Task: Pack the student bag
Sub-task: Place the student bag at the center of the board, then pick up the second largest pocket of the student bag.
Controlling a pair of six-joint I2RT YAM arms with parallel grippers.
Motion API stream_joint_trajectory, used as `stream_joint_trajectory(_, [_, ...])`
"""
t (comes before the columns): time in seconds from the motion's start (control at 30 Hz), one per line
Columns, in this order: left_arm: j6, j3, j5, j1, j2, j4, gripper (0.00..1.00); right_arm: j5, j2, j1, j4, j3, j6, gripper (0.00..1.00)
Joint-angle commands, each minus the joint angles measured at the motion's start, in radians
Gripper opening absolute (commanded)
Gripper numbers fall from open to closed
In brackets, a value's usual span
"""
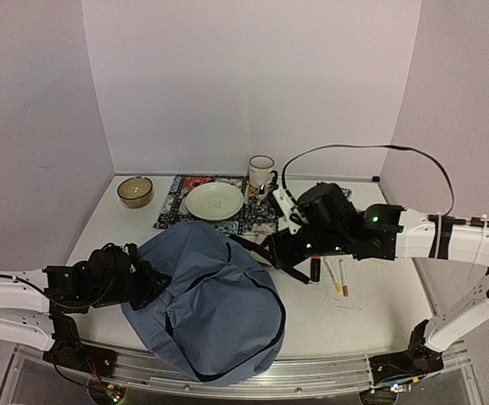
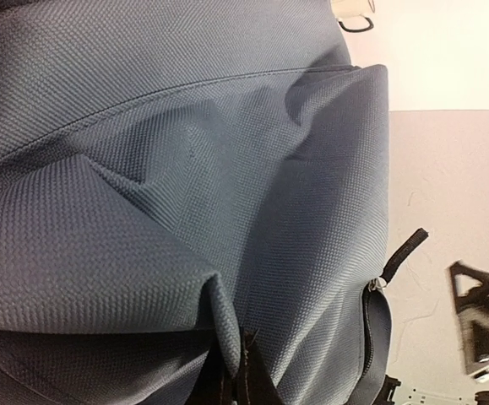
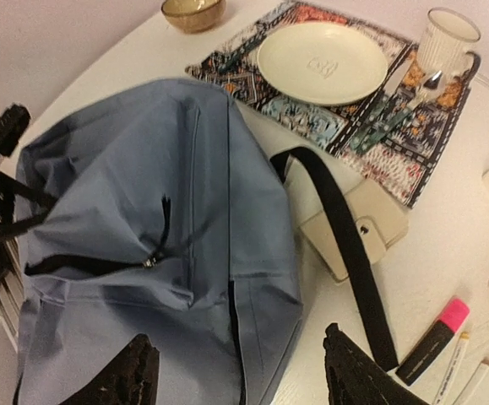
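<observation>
Fingers of your left gripper [image 1: 149,285] are clenched on the bag [image 1: 210,295] at its 9 o'clock edge; your right gripper [image 3: 237,337] hangs spread wide above the bag's 2 o'clock side, grasping nothing. You have the bag slumped on the table [image 1: 379,312], near middle. At its 12 o'clock lies a patterned mat [image 1: 172,207] bearing a plate [image 1: 214,201]; mug [image 1: 261,173] at 1, bowl [image 1: 135,191] at 11, pens [image 1: 333,276] at 3

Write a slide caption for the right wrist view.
Open right gripper above the student bag, its black strap lying across a cream pouch.
</observation>
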Motion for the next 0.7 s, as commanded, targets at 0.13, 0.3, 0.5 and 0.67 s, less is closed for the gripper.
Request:
stream_joint_trajectory(0.13, [0.118,0.061,-0.05,-0.006,0.014,-0.015,0.44,-0.118,0.129,-0.036,0.224,-0.137,0.095,0.68])
stream_joint_trajectory(0.3, [0.3,0.243,-0.068,-0.006,0.074,-0.224,0.64,-0.147,0.182,-0.05,0.269,-0.146,0.098,0.68])
stream_joint_trajectory(0.5, [0.463,0.515,0.003,-0.007,0.304,-0.312,0.68,-0.155,0.188,-0.076,0.301,-0.172,0.105,0.68])
stream_joint_trajectory(0.67, [0.556,0.719,0.0,-0.01,0.488,-0.39,0.69,-0.135,0.169,-0.092,0.312,-0.206,0.117,0.68])
